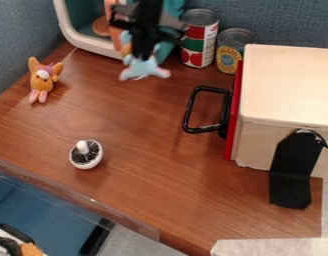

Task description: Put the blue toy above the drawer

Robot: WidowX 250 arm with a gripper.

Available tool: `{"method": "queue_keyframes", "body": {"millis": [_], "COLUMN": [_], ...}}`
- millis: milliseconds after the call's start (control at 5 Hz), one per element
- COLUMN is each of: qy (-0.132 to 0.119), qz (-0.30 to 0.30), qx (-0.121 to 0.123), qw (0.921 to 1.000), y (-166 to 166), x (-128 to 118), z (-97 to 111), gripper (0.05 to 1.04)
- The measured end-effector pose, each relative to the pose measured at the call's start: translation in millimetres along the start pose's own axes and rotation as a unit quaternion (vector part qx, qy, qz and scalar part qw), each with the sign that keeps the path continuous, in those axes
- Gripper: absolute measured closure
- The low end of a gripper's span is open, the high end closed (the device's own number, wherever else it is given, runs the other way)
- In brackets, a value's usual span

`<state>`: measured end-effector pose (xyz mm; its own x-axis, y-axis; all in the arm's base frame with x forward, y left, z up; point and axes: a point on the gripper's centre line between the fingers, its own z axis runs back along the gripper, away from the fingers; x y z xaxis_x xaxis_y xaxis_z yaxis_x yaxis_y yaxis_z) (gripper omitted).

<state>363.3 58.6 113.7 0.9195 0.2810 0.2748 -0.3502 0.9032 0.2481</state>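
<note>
Blue toy [141, 69] in the claw [145, 53], long axis roughly upright, feet downward

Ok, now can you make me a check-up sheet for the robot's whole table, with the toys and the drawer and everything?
surface: brown wood-look table, pale sheet at the near right corner
job's things: blue toy at the gripper, not on the drawer unit; black handle on its red front
clutter: orange toy at left, white-rimmed round thing nearer, two cans by the unit's far end
gripper: black gripper over the blue toy; it's gripping it
cables: nothing seen
surroundings: blue-grey wall behind
</note>
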Motion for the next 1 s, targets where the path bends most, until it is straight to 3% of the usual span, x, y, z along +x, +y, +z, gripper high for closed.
{"method": "queue_keyframes", "body": {"millis": [200,600,800,1000], "qy": [-0.028,-0.038,-0.004,0.020], "qz": [-0.045,-0.113,-0.124,-0.136], "qx": [-0.055,-0.132,-0.156,-0.154], "qw": [0.9971,0.9840,0.9800,0.9785], "y": [-34.2,-114.4,-146.9,-158.9], "x": [-5.6,-28.8,-36.0,-35.5], "z": [36.2,91.0,91.1,87.2], "gripper": [1.004,1.004,1.004,0.986]}}
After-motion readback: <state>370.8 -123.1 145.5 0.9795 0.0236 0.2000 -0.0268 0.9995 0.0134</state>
